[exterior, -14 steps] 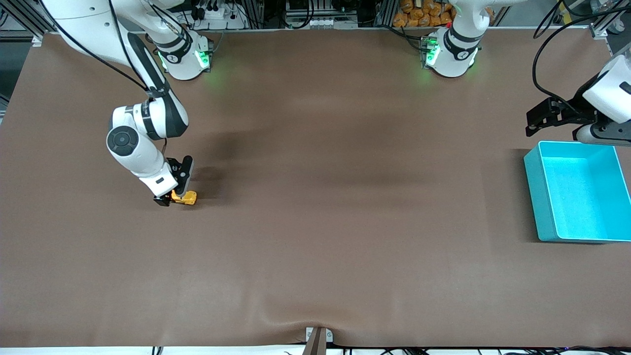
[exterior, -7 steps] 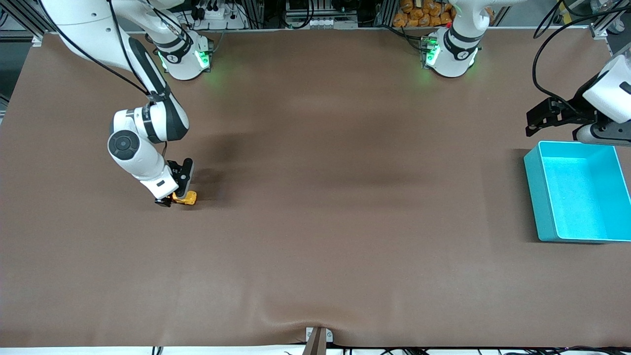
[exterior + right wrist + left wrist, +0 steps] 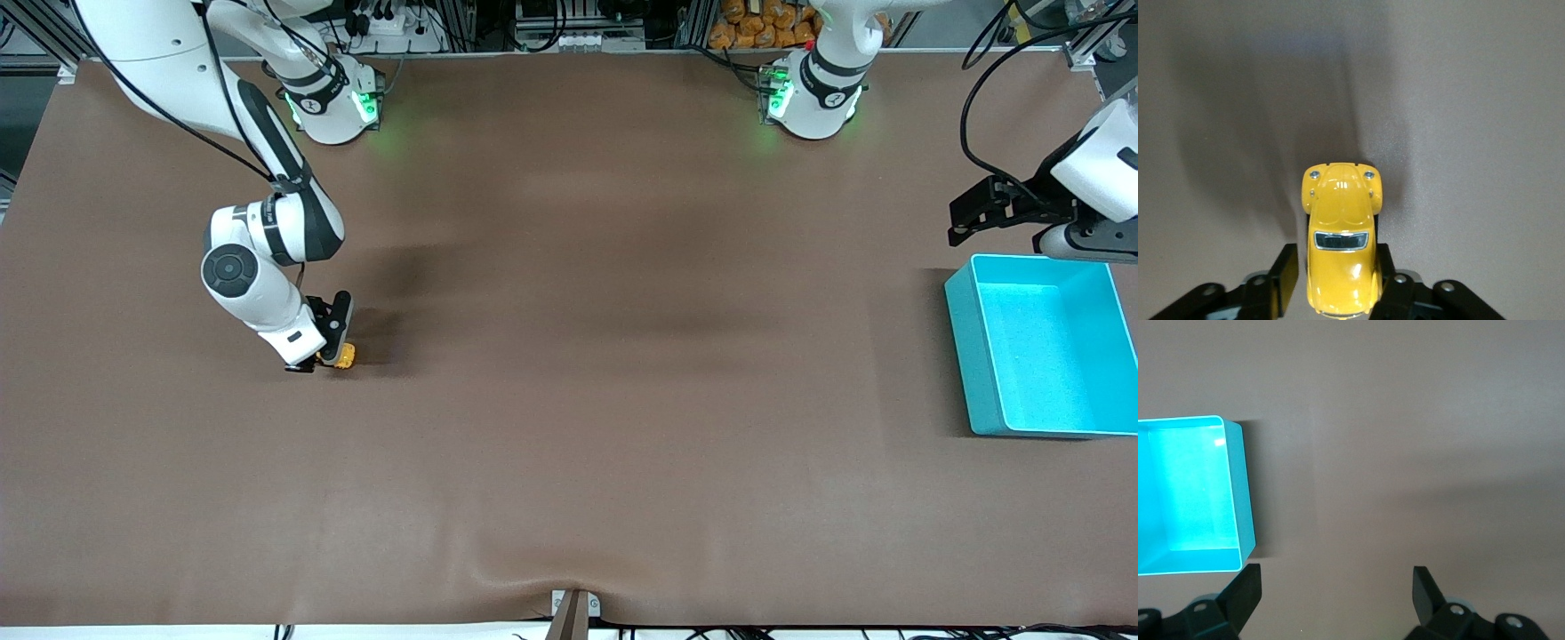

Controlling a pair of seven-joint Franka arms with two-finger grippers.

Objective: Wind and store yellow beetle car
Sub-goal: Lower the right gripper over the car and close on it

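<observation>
Brown matting covers the table, bare around the right gripper (image 3: 322, 357). Over the last second it has closed in on the yellow beetle car (image 3: 344, 356) on the mat, probably for the wind-up stroke. Its fingers (image 3: 1286, 273) clamp the car's flanks, bonnet poking out ahead. Far off, the left gripper (image 3: 1335, 590) waits, spread wide, above the turquoise bin (image 3: 965, 342).

Beetle car (image 3: 343, 356) on the worktop (image 3: 569, 400) at nine o'clock, within the right claw (image 3: 322, 359); bin (image 3: 1040, 347) at three o'clock.
</observation>
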